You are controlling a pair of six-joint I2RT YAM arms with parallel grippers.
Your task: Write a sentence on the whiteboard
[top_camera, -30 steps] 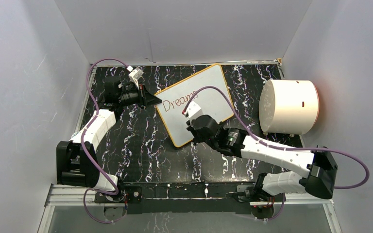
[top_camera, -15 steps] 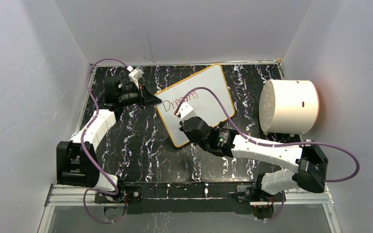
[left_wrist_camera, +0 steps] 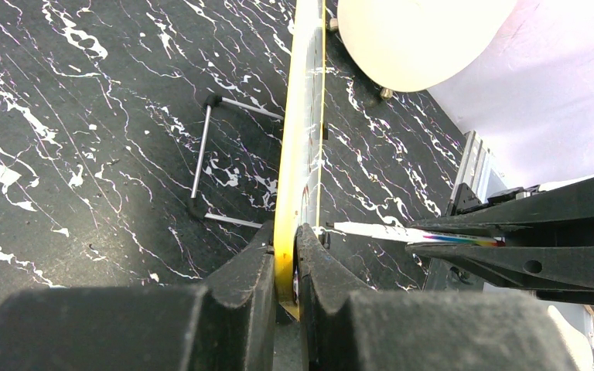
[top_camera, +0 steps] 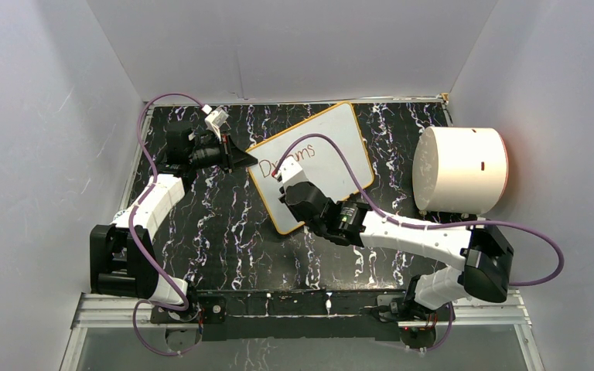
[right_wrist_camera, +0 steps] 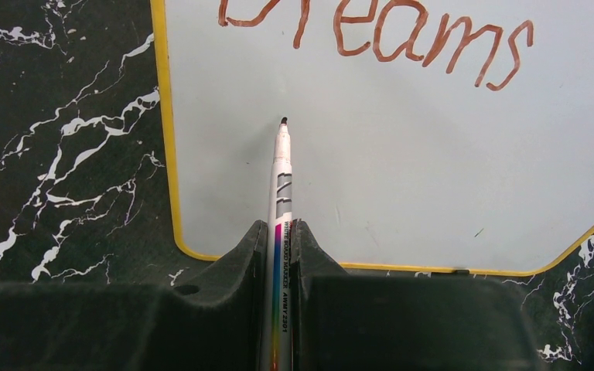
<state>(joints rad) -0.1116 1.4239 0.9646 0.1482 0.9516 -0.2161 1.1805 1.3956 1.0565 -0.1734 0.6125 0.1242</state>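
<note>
The whiteboard (top_camera: pixel 339 143) stands tilted on the black marbled table, with "Dreams" written on it in brown. My left gripper (top_camera: pixel 245 158) is shut on its yellow rim at the left corner; the left wrist view shows the rim (left_wrist_camera: pixel 299 139) edge-on between the jaws of that gripper (left_wrist_camera: pixel 285 236). My right gripper (top_camera: pixel 285 179) is shut on a white marker (right_wrist_camera: pixel 281 182) over the board's lower left area. In the right wrist view the marker sticks out of the gripper (right_wrist_camera: pixel 280 228) and its dark tip lies over the white face (right_wrist_camera: pixel 418 154) under the word's start. Whether the tip touches, I cannot tell.
A big white cylinder (top_camera: pixel 461 170) stands at the right of the table, close to the board's right end. A thin metal wire stand (left_wrist_camera: pixel 199 166) lies on the table behind the board. White walls close in the table at the left, back and right.
My right gripper has carried the marker leftward from the end of the word to below its start. In the top view my right arm now hides part of the word's middle. The left gripper and the board have not moved.
</note>
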